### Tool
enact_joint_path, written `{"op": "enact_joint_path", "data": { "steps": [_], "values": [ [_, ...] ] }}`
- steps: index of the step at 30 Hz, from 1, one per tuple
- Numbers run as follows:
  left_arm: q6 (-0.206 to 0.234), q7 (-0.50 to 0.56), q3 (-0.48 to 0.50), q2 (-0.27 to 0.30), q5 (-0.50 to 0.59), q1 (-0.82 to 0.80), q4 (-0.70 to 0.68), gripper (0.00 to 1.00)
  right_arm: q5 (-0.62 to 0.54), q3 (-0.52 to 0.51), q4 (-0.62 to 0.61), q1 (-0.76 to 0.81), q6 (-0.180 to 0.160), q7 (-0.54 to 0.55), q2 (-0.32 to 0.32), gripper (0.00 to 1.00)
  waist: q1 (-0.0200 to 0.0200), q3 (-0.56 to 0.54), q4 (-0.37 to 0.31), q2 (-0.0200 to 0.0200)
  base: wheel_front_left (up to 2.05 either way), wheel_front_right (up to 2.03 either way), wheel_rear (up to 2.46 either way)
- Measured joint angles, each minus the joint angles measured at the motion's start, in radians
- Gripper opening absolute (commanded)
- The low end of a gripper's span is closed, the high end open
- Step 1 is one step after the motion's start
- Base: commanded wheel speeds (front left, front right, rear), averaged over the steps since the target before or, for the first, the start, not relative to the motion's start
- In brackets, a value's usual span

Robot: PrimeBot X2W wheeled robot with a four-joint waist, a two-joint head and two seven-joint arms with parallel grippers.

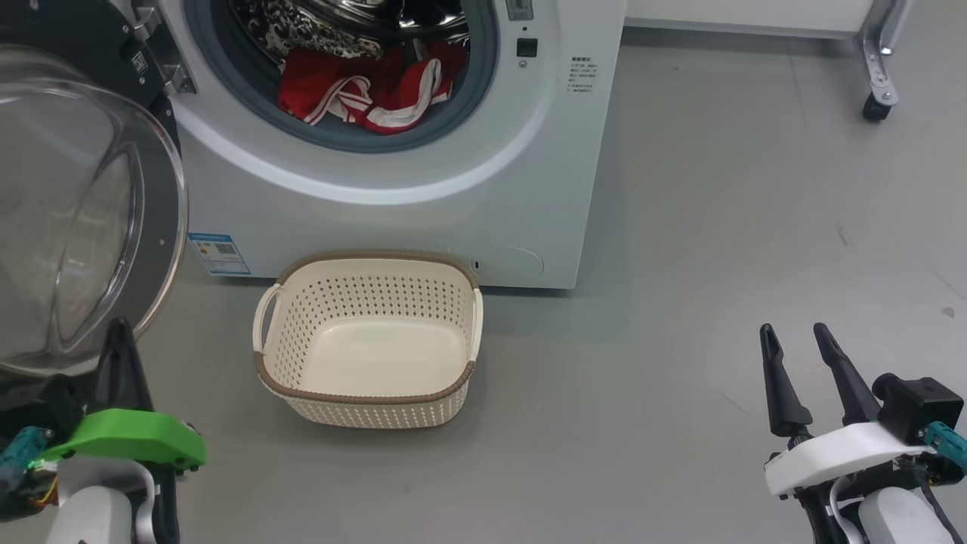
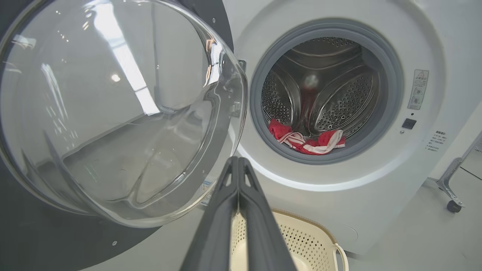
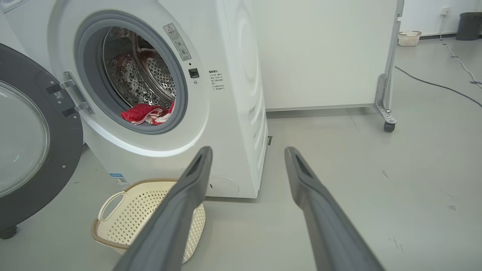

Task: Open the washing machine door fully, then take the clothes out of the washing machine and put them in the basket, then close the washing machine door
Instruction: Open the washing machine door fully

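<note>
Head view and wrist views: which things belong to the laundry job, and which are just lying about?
Job: washing machine door, open; washing machine; clothes in the drum; basket, empty; left gripper; right gripper.
Lying about: wheeled partition; floor cable; distant white basket; dark bin.

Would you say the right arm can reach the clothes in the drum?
Probably yes: the washing machine door stands open at left, the clothes lie right at the front, and the right gripper is open.
</note>
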Motion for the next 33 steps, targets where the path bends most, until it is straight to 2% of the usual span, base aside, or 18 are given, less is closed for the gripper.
{"op": "enact_joint_path", "data": {
  "steps": [9,27,29,30,31,33],
  "values": [
    [-0.019,-0.009,-0.046,-0.039,0.008,0.064,-0.047,0.0,-0.01,-0.001,-0.017,0.013,-0.002,-0.001,0.004,1.0,0.0,-0.032,-0.049,0.0,0.0,0.0,0.0],
    [-0.035,-0.016,-0.127,-0.06,0.033,0.151,-0.111,0.01,-0.02,-0.011,-0.052,0.041,-0.009,-0.008,0.016,1.0,0.0,-0.037,-0.087,0.0,0.0,0.0,0.0],
    [-0.035,-0.016,-0.129,-0.062,0.033,0.156,-0.115,0.51,-0.02,-0.011,-0.054,0.041,-0.009,-0.008,0.017,1.0,0.0,-0.035,-0.09,0.0,0.0,0.0,0.0],
    [-0.035,-0.016,-0.13,-0.062,0.034,0.157,-0.117,0.84,-0.02,-0.011,-0.055,0.042,-0.009,-0.008,0.017,1.0,0.0,-0.034,-0.092,0.0,0.0,0.0,0.0],
    [-0.035,-0.016,-0.13,-0.062,0.034,0.157,-0.12,1.0,-0.02,-0.011,-0.055,0.043,-0.009,-0.008,0.018,1.0,0.0,-0.034,-0.093,0.0,0.0,0.0,0.0],
    [-0.035,-0.017,-0.135,-0.062,0.036,0.157,-0.121,1.0,-0.02,-0.011,-0.056,0.044,-0.009,-0.008,0.02,1.0,0.0,-0.033,-0.096,0.0,0.0,0.0,0.0]
  ]
}}
